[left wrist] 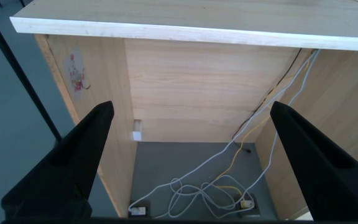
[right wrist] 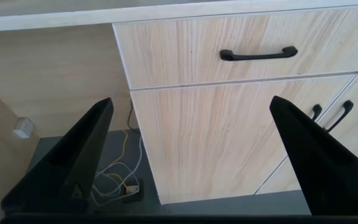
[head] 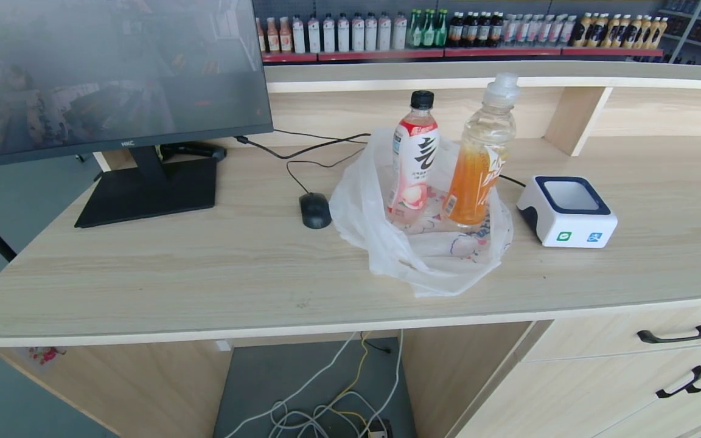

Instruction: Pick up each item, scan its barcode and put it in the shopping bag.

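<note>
A pink peach drink bottle (head: 413,163) with a black cap and an orange drink bottle (head: 479,159) with a clear cap stand upright inside a translucent white shopping bag (head: 387,243) on the wooden counter (head: 204,267). A white barcode scanner (head: 566,211) with a dark-rimmed window sits just right of the bag. My left gripper (left wrist: 188,155) hangs below the counter's front edge, open, facing the leg space with nothing between its fingers. My right gripper (right wrist: 188,155) is also low and open, facing the drawer fronts (right wrist: 241,106).
A monitor (head: 113,73) on a black stand occupies the counter's left, with a black mouse (head: 314,210) and cables beside the bag. Drawers with black handles (head: 674,336) lie under the counter's right side. Loose cables (left wrist: 210,186) lie on the floor beneath. Bottle shelves line the back.
</note>
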Controlling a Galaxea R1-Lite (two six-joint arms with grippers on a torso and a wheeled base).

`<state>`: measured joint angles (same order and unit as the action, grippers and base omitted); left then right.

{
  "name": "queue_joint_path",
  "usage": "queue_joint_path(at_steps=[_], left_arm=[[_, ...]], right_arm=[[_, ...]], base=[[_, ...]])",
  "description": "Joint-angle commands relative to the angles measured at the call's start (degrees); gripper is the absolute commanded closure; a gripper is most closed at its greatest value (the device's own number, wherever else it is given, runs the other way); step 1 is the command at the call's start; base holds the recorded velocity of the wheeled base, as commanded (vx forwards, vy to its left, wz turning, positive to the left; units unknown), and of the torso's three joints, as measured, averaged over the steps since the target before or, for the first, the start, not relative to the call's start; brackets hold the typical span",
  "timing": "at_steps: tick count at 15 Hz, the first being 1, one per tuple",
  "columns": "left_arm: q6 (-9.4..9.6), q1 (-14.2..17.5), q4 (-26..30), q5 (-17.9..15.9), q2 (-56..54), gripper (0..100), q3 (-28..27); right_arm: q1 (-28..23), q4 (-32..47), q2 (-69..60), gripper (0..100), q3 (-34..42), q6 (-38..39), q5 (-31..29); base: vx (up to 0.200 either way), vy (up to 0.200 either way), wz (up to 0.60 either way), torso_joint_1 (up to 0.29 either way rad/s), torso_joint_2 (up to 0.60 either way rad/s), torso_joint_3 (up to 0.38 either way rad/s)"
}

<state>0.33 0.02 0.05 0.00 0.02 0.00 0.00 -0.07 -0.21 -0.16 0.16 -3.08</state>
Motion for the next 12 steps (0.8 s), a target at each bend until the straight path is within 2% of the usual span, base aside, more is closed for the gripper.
queue_joint_path(at_steps=[1,3,12], left_arm=[[0.02,-0.02,0.04,0.0,-0.02,0,0.0],[-0.07,-0.02,-0.05,0.0,-0.02,0,0.0],[-0.15,0.06,-0.05,0.0,-0.02,0,0.0]], right_arm=[[0.0,-0.01,0.21,0,-0.02,-0.07,0.01],[0.0,-0.01,0.21,0,-0.02,-0.07,0.01],[0.0,-0.01,0.21,0,-0.02,-0.07,0.01]], base=[[0.0,0.0,0.0,0.0,0.0,0.0],[0.0,0.0,0.0,0.0,0.0,0.0],[0.0,-0.2,0.0,0.004,0.0,0.004]])
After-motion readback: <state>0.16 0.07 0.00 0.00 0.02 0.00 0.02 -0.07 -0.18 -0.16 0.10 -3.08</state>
